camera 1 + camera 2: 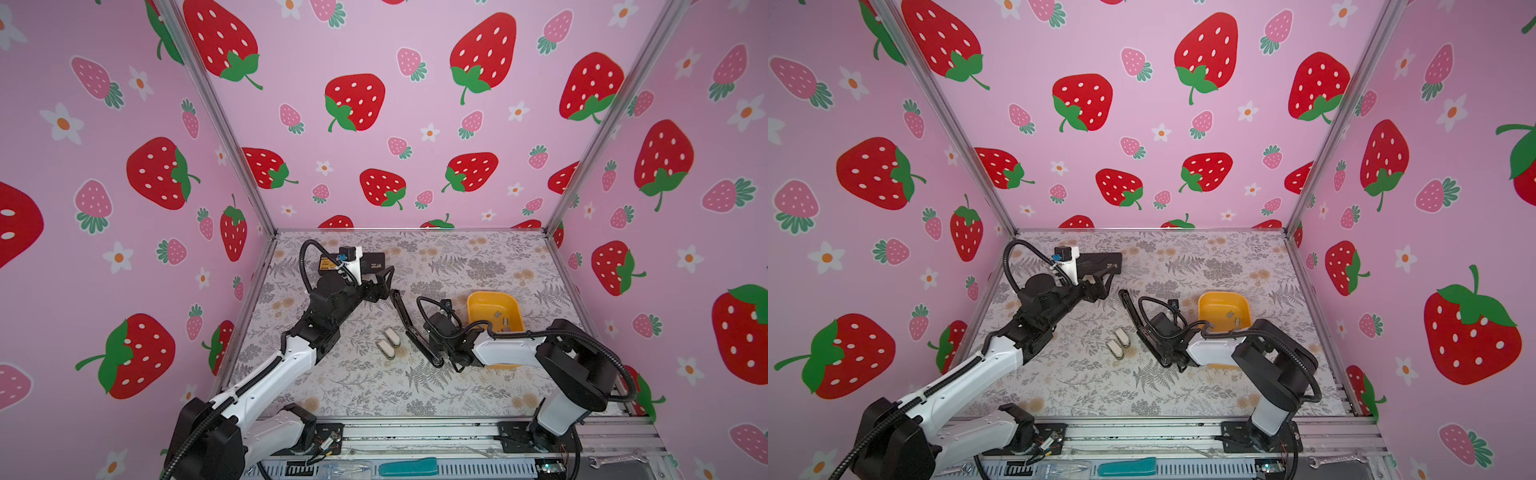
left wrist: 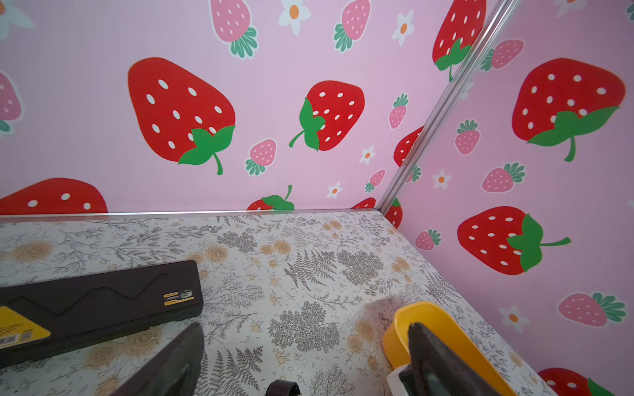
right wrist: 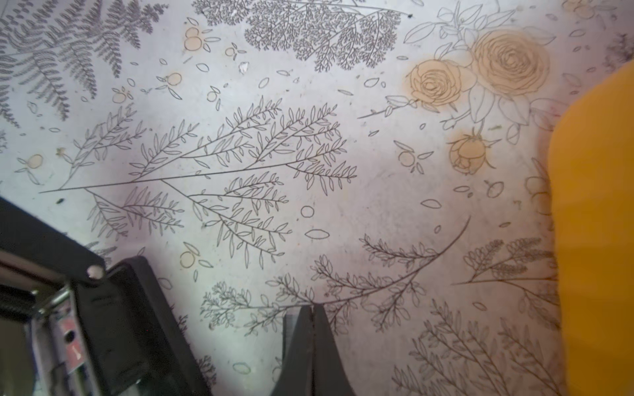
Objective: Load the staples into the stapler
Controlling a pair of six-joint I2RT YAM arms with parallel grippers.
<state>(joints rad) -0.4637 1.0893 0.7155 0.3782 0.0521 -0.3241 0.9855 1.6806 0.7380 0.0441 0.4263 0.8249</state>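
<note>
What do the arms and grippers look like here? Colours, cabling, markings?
The left arm and right arm have white shells on the long links and black joint housings. Black corrugated conduit loops along each. The left gripper and right gripper are matte black with flat tapered fingers. A white camera mount with a blue connector sits at the left wrist. No legible markings.

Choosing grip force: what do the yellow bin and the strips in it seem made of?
Yellow bin: likely plastic, uniform colour, rounded moulded rim, soft sheen. Staples: apparently metal, small flat grey strips; too small to confirm.
</note>
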